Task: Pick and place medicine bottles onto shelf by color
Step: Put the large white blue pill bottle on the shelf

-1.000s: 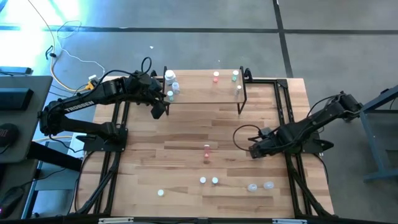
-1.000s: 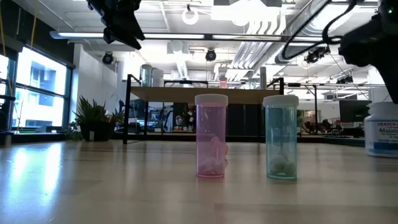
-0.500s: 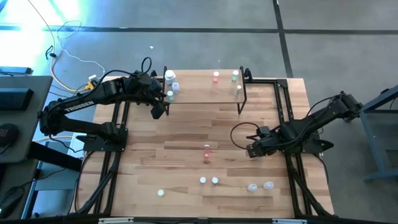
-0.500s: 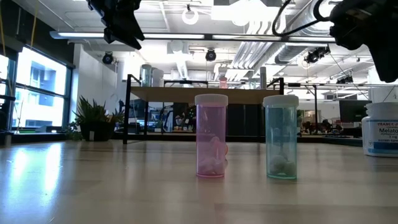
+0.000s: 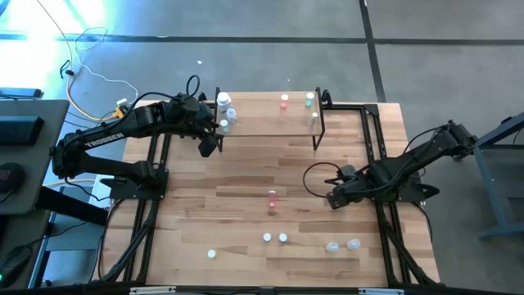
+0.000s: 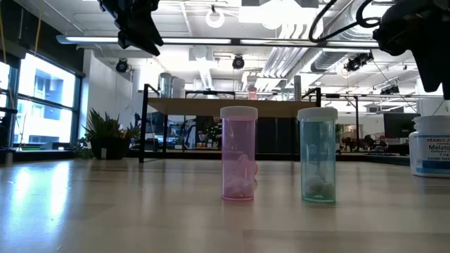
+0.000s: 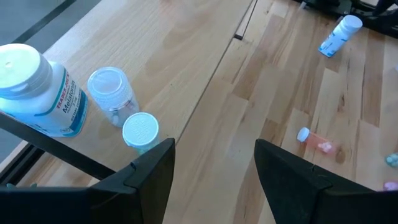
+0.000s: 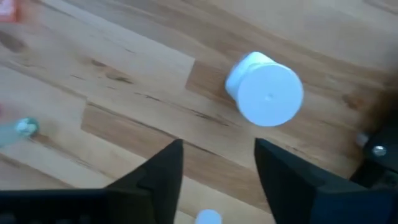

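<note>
The shelf (image 5: 270, 124) stands at the table's far middle. At its left end are a large white bottle (image 7: 38, 90), a clear one (image 7: 112, 94) and a teal-capped one (image 7: 140, 130); several more stand toward its right end (image 5: 309, 100). My left gripper (image 5: 210, 146) hovers open and empty just in front of the shelf's left end, as the left wrist view (image 7: 214, 149) shows. My right gripper (image 5: 333, 199) is open and empty over the table's right middle. A white-capped bottle (image 8: 264, 93) stands on the tabletop ahead of its fingers, untouched. A pink bottle (image 5: 272, 199) is at mid-table.
Small bottles stand near the front edge: two at the middle (image 5: 274, 238), one to the left (image 5: 211, 254), two to the right (image 5: 342, 244). The low view shows a pink bottle (image 6: 238, 154), a teal one (image 6: 318, 154) and a large white one (image 6: 430, 144).
My right arm has shifted slightly toward the table's left and back again, staying over the same spot. The left arm and the bottles have kept still.
</note>
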Robot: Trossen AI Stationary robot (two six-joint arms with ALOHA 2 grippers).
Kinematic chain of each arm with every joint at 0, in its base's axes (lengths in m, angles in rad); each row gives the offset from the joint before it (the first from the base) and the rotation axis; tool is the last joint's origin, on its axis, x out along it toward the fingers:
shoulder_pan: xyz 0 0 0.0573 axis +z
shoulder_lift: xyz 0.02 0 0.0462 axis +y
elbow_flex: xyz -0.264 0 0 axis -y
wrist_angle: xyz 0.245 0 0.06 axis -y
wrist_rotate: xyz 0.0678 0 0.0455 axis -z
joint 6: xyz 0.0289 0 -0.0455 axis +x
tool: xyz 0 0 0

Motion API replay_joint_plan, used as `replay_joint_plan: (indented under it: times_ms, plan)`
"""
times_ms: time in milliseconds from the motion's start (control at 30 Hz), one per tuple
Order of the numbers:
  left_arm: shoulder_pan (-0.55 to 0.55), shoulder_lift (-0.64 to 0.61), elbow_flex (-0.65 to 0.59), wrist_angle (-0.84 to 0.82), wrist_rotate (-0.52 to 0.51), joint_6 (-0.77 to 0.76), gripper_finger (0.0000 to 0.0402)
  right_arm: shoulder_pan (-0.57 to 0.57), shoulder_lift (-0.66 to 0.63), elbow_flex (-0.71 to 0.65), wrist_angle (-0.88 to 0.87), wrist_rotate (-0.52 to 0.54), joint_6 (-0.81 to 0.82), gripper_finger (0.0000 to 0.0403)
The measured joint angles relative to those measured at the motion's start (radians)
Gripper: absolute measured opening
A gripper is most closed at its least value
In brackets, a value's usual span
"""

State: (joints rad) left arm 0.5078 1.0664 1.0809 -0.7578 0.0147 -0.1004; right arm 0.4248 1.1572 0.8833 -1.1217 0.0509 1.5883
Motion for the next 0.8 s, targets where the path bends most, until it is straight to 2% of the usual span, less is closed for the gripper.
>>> replay_joint_plan:
  times_ms: [167, 300, 500, 800]
  plan:
    - [0.000, 0.000, 0.000, 0.000, 0.000, 0.000, 0.0209, 0.000, 0.000, 0.000, -0.052, 0.025, 0.000, 0.0245]
    - [0.000, 0.000, 0.000, 0.000, 0.000, 0.000, 0.0209, 0.000, 0.000, 0.000, -0.094, 0.059, -0.034, 0.0255]
    - [0.000, 0.000, 0.000, 0.000, 0.000, 0.000, 0.0209, -0.026, 0.000, 0.000, -0.085, 0.052, -0.243, 0.0255]
    - [0.000, 0.000, 0.000, 0.000, 0.000, -0.001, 0.0209, -0.162, 0.000, 0.000, -0.086, 0.035, -0.618, 0.0255]
